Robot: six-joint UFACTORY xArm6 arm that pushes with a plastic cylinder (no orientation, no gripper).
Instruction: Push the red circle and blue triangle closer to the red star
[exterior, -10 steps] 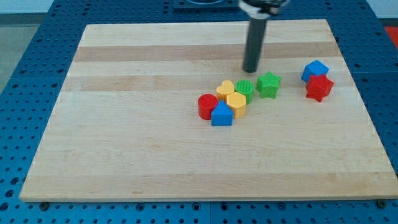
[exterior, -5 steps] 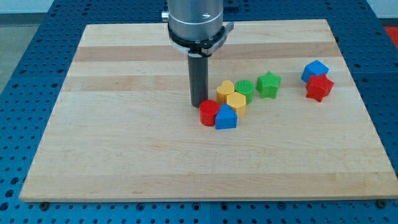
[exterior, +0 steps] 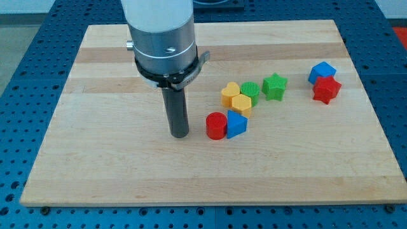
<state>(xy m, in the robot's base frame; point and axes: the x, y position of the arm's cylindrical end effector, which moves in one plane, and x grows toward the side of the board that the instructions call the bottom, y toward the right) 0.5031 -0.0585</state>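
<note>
The red circle [exterior: 216, 125] and the blue triangle [exterior: 236, 123] sit side by side, touching, near the board's middle. The red star [exterior: 326, 90] lies far to the view's right, touching a blue block [exterior: 322, 72] above it. My tip [exterior: 180, 134] rests on the board to the left of the red circle, a short gap away and slightly lower in the view. The rod and arm body rise above it toward the view's top.
A yellow heart [exterior: 230, 93], a yellow hexagon [exterior: 241, 104], a green circle [exterior: 250, 91] and a green star [exterior: 275, 86] cluster just above the red circle and blue triangle. The wooden board [exterior: 95, 165] lies on a blue perforated table.
My tip swept from the top right of the cluster to its left and down. The red circle and blue triangle shifted slightly down and right, and the triangle turned.
</note>
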